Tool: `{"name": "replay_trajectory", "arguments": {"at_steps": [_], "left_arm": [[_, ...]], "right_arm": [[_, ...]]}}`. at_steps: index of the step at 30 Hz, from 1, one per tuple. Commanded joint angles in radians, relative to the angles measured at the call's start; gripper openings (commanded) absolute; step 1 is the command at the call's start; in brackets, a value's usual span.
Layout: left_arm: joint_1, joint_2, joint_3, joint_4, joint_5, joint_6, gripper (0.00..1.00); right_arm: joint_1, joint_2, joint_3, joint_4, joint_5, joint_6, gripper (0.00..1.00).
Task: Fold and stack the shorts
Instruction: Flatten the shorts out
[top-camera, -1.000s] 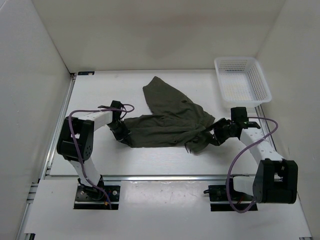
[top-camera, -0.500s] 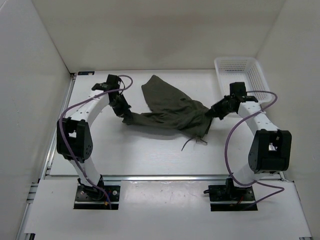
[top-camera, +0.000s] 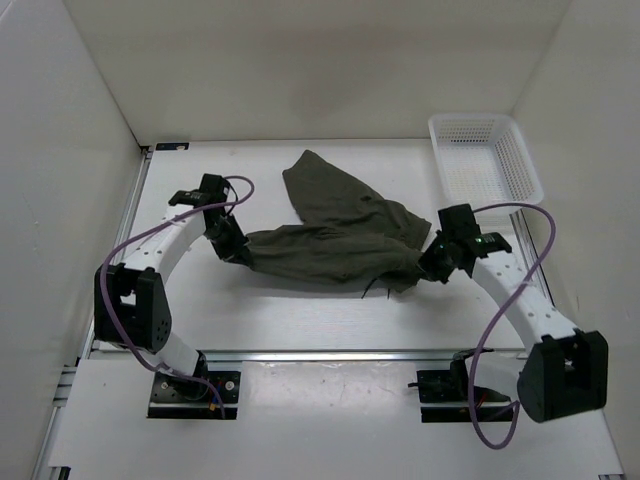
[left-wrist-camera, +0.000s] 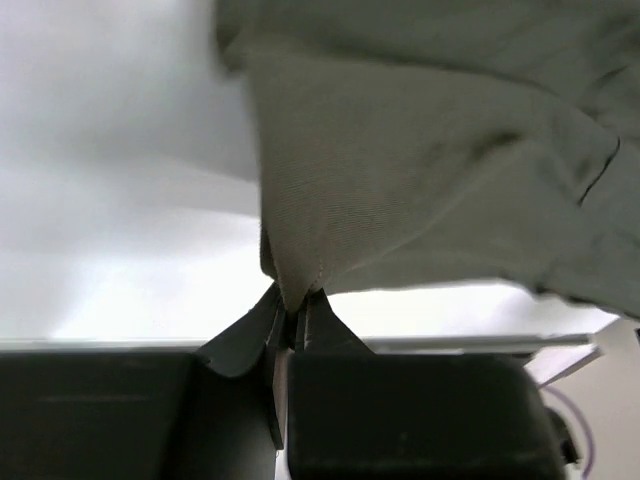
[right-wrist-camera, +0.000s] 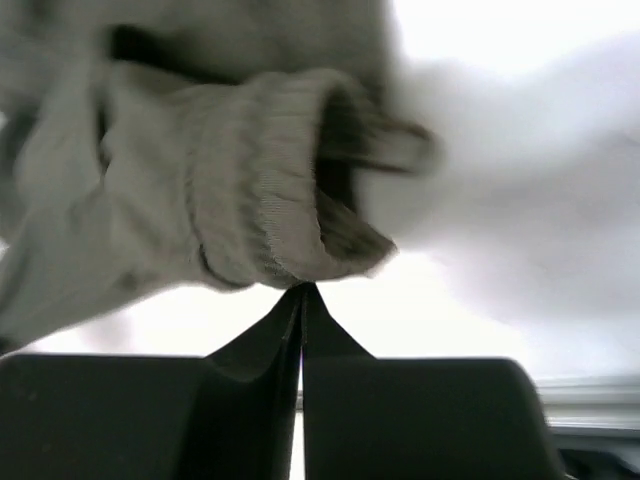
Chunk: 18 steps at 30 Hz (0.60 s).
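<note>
White mesh basket sits at the far right corner of the white desk, pretty much against the side wall. Plain white walls all round, metal rail along the near edge.

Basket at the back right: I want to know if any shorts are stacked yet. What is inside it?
Nothing shows inside the basket, only its bare white mesh floor, none of it covered. The shorts are outside it.

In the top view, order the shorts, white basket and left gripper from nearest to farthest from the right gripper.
1. shorts, held in the right gripper
2. white basket, far right corner
3. left gripper, at the shorts' left end
</note>
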Motion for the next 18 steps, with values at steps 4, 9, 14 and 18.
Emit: {"name": "replay_trajectory", "arguments": {"at_steps": [4, 9, 14, 18], "left_arm": [[0.004, -0.085, -0.126, 0.030, 0.005, 0.010, 0.10], [0.004, -0.067, -0.103, 0.039, 0.005, 0.010, 0.10], [0.004, -0.076, -0.103, 0.039, 0.005, 0.010, 0.10], [-0.005, -0.085, -0.103, 0.039, 0.005, 0.010, 0.10]], "right_arm": [[0.015, -0.135, -0.055, -0.105, 0.135, -0.047, 0.71], [0.015, -0.108, -0.043, -0.061, -0.070, 0.117, 0.74], [0.015, -0.071, -0.087, 0.024, -0.274, 0.259, 0.75], [0.033, -0.080, -0.043, 0.024, -0.308, 0.292, 0.75]]}}
